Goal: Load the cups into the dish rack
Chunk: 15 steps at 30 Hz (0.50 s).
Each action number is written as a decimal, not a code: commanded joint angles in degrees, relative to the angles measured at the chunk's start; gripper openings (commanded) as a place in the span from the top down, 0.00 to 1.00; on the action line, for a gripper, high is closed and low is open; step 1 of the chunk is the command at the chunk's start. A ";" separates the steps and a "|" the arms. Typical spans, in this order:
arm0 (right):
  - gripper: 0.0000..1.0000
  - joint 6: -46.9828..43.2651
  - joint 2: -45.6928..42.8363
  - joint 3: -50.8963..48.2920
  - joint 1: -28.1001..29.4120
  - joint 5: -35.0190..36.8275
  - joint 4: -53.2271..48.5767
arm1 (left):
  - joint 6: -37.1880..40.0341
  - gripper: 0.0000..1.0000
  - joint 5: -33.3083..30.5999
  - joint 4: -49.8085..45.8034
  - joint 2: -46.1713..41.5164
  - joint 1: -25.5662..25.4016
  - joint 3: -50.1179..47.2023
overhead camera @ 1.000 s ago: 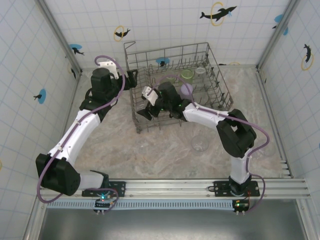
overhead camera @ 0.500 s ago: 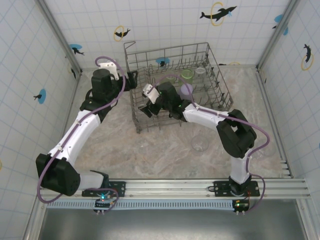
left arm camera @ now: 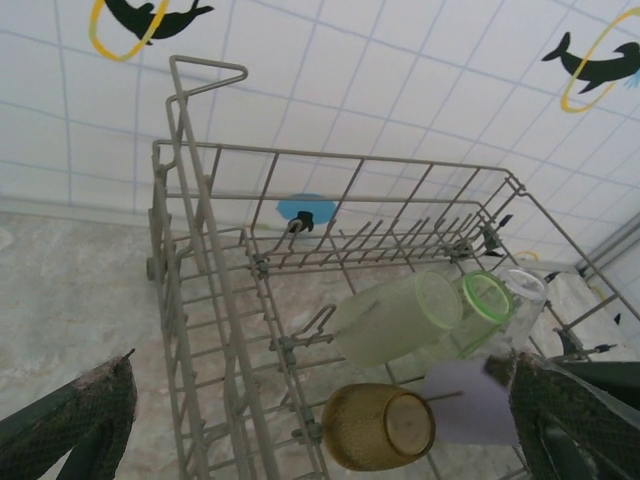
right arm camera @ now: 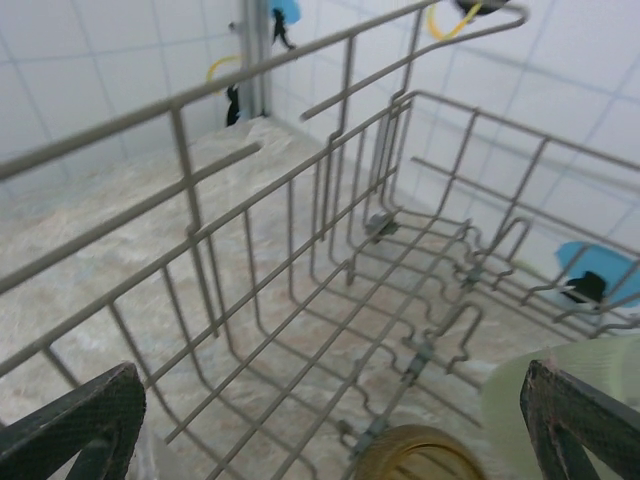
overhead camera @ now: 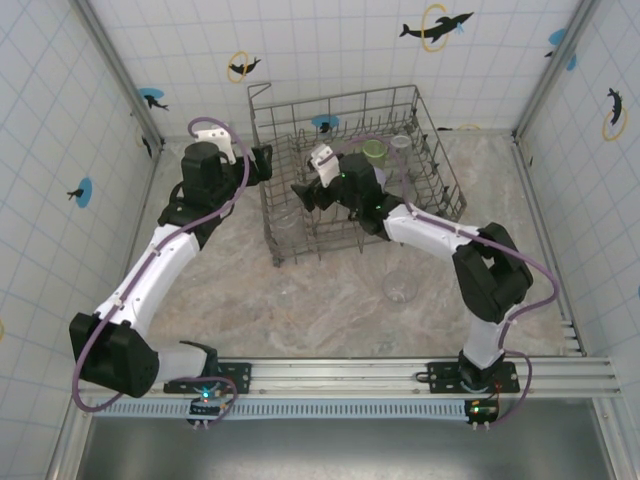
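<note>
The right gripper (overhead camera: 303, 190) stands wide open and empty, its arm reaching across the dish rack (overhead camera: 340, 103) with the fingers low over the rack's left part. The left gripper (overhead camera: 263, 161) is also spread wide and holds nothing, its arm stretched up to the rack's left wall, pointing inward. The left wrist view counts five cups in the rack, on their sides: two pale green cups (left arm camera: 395, 318), one amber cup (left arm camera: 380, 428), one lilac cup (left arm camera: 462, 405) and one clear cup (left arm camera: 522, 290). Another clear cup (overhead camera: 399, 287) stands on the table (overhead camera: 330, 300) in front of the rack.
</note>
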 commanded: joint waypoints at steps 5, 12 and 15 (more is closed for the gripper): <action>0.00 1.88 -7.80 3.10 -1.36 6.58 -8.64 | 0.34 0.05 -5.48 -2.95 0.89 0.62 -0.86; 0.00 7.76 -15.48 3.37 -1.77 11.42 -24.70 | 0.34 0.27 -2.07 -6.17 7.26 0.67 3.14; 0.00 10.58 -19.19 3.15 -2.17 13.42 -30.37 | 0.08 0.43 -0.04 -6.74 9.52 0.69 4.80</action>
